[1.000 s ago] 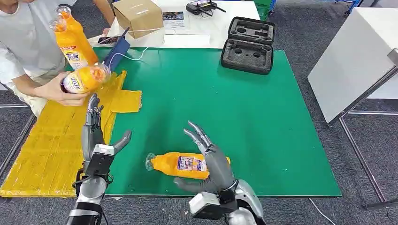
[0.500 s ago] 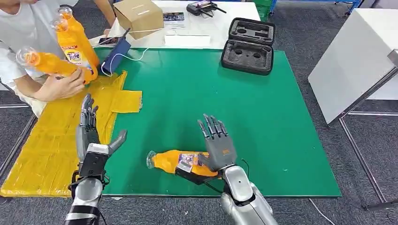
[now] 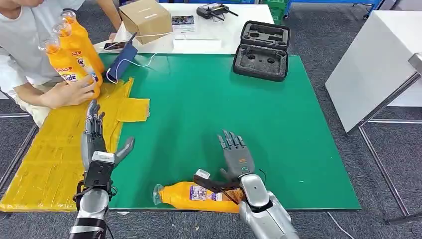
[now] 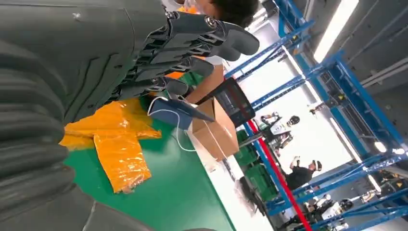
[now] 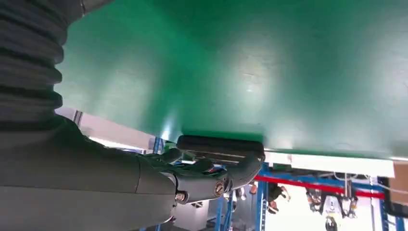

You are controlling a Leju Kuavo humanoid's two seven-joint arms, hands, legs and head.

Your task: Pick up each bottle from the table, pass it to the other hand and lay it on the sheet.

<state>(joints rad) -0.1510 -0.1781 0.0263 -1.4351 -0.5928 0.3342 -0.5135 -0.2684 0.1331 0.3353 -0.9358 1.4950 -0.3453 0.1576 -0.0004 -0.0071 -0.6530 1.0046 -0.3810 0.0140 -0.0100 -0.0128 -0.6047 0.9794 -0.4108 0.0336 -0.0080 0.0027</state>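
In the head view the right hand (image 3: 234,157) and its forearm cover the base end of the bottle (image 3: 191,196) lying near the tabletop's front edge, so whether the thumb touches it cannot be told; the label print is too small to read. The person (image 3: 30,45) is cut off by the picture's left and top edges. The three bottles (image 3: 69,57) that person holds overlap, hiding their lower parts. In the left wrist view the left hand (image 4: 96,62) hides part of the yellow sheet (image 4: 115,144).

Green table (image 3: 209,99): bottle (image 3: 191,195), yellow sheet (image 3: 52,149), probably foam-lined case (image 3: 263,49).
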